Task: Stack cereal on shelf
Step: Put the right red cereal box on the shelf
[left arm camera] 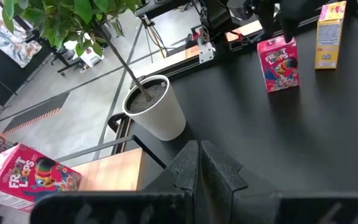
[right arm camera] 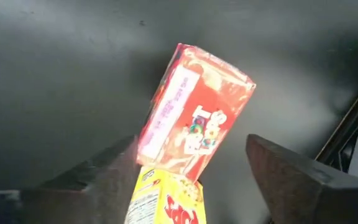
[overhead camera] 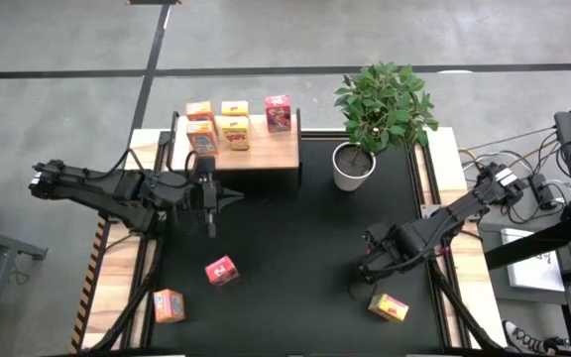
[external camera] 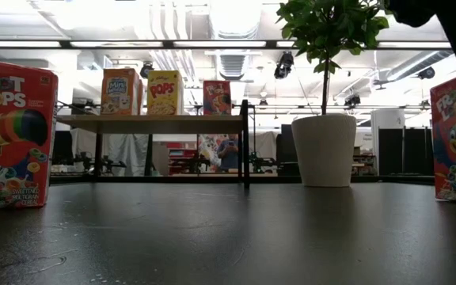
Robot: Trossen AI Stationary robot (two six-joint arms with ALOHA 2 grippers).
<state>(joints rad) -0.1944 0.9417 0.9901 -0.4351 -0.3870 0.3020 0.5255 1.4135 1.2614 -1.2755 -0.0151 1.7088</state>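
A black table [overhead camera: 295, 248] fills the overhead view, with a light wooden shelf [overhead camera: 266, 154] at its far edge and a white potted plant [overhead camera: 365, 124] just to the shelf's right. The left arm stretches in from the left edge, level and nearly straight, its left gripper [overhead camera: 234, 197] just in front of the shelf with the fingers pressed together and nothing between them. The right arm reaches in from the right, bent downward, its right gripper [overhead camera: 367, 268] low near the front right, fingers spread wide above a red box [right arm camera: 194, 112] and a yellow box [overhead camera: 389, 307]. Several cereal boxes [overhead camera: 234, 124] stand on the shelf. A pink box [overhead camera: 220, 270] and an orange box [overhead camera: 170, 305] lie on the table at front left.
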